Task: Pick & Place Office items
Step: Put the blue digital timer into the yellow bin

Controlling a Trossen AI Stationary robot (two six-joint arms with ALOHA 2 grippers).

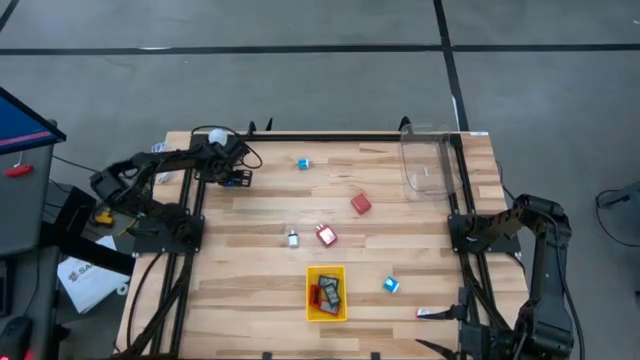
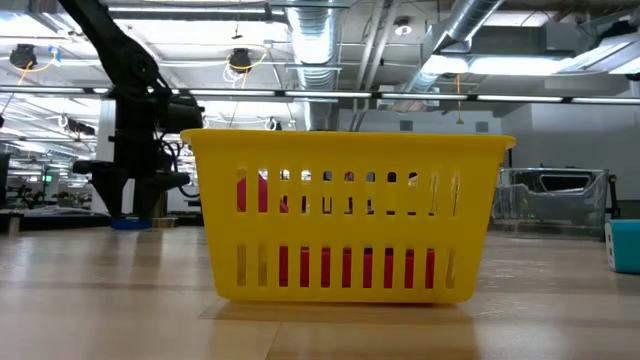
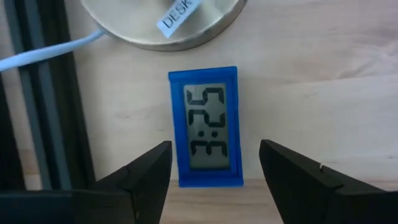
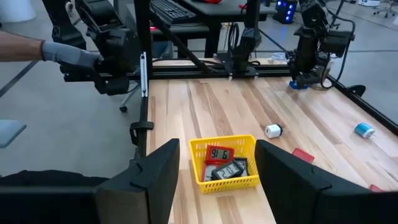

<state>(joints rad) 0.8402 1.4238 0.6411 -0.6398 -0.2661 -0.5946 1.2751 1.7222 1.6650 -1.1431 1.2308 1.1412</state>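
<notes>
The left gripper (image 3: 214, 171) is spread wide over a blue clock (image 3: 205, 127), a finger on either side, at the table's far left corner. The brass stand (image 3: 165, 22) and its white cable (image 3: 50, 53) lie just beyond; closing off-centre could shove the clock into them. The right gripper (image 4: 214, 171) waits open at the right edge. The tray (image 1: 326, 293) already holds a few items.

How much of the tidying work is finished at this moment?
Done: the yellow slotted tray already holds a red clock and dark pieces. In hand: the left gripper, jaws open, straddles a blue digital clock. Left: the red block and other small pieces. The right gripper waits, open.
</notes>
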